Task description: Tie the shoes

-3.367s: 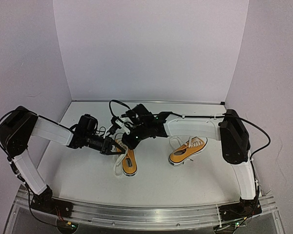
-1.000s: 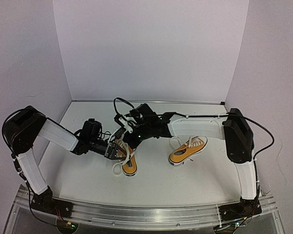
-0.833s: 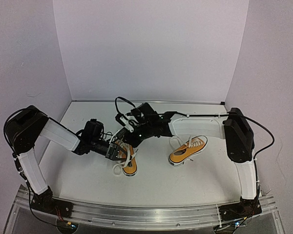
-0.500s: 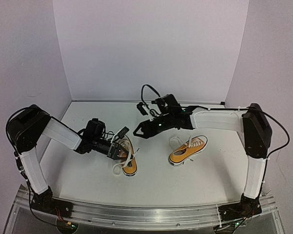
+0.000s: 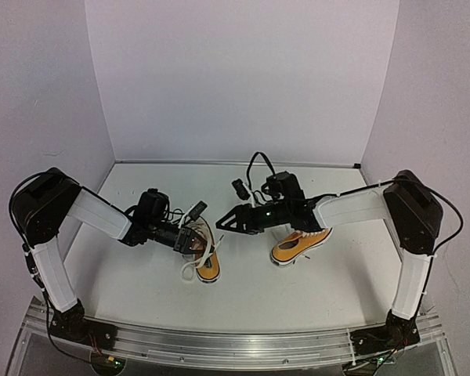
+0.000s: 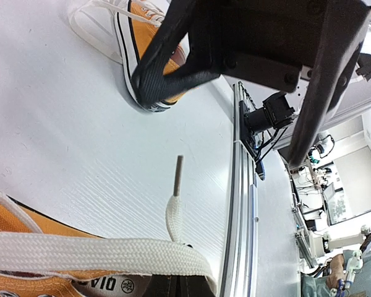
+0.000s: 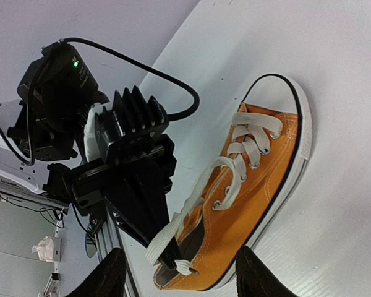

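Two orange-yellow shoes with white laces lie on the white table. The left shoe (image 5: 208, 263) (image 7: 253, 204) has its heel towards the near edge. My left gripper (image 5: 193, 237) (image 6: 173, 283) (image 7: 171, 252) is shut on a white lace (image 6: 99, 253) (image 7: 167, 238) at this shoe's heel opening. The lace's tip (image 6: 178, 170) sticks out beyond the fingers. The right shoe (image 5: 300, 243) (image 6: 136, 28) lies apart, under my right forearm. My right gripper (image 5: 222, 222) (image 7: 188, 278) hangs open just right of the left shoe, holding nothing.
An aluminium rail (image 5: 219, 345) (image 6: 241, 204) runs along the table's near edge. White walls (image 5: 243, 78) close in the back and both sides. A black cable (image 5: 254, 168) loops above my right wrist.
My right gripper let go at the left shoe's laces, opened, swung back and right, then came forward to the shoe's right. My left gripper kept its hold on the lace.
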`<state>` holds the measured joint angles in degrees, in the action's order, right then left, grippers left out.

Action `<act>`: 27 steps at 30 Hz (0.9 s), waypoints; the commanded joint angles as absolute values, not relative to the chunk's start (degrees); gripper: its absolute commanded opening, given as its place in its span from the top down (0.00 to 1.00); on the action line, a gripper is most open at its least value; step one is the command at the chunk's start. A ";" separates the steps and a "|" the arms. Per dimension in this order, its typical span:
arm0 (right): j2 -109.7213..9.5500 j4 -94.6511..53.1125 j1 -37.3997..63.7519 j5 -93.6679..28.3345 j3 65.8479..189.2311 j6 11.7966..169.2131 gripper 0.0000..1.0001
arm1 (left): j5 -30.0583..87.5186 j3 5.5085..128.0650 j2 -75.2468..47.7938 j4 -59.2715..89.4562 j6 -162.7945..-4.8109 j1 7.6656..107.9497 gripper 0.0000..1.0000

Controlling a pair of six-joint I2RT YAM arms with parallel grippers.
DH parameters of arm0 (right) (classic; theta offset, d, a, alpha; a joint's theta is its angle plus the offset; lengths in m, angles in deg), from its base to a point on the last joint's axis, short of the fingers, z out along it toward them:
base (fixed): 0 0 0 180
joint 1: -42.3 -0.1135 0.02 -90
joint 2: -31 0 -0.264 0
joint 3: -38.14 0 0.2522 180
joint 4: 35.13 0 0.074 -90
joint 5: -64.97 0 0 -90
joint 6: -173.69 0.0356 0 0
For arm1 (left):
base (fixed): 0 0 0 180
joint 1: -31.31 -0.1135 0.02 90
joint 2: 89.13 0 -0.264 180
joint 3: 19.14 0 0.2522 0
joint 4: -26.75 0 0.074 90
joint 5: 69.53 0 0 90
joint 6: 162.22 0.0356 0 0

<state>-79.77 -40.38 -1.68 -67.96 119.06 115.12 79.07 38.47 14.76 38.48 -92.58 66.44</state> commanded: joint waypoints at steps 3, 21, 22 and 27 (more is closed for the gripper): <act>-83.65 -46.58 -3.47 -71.18 120.40 119.51 0.50 | 78.23 38.64 12.14 38.93 -91.56 66.11 0.99; -84.72 -47.11 -5.09 -70.42 120.20 120.65 1.00 | 75.75 38.26 10.19 36.20 -91.72 65.12 0.92; -84.61 -47.08 -5.14 -70.26 120.20 120.58 1.00 | 74.87 38.11 9.31 34.81 -91.71 64.70 0.88; -84.30 -46.95 -5.11 -69.31 120.47 120.05 1.00 | 66.76 37.14 0.03 24.39 -90.24 63.36 0.78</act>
<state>-85.03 -45.37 -4.98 -70.42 119.08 120.77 73.17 37.46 9.13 32.06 -92.14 64.44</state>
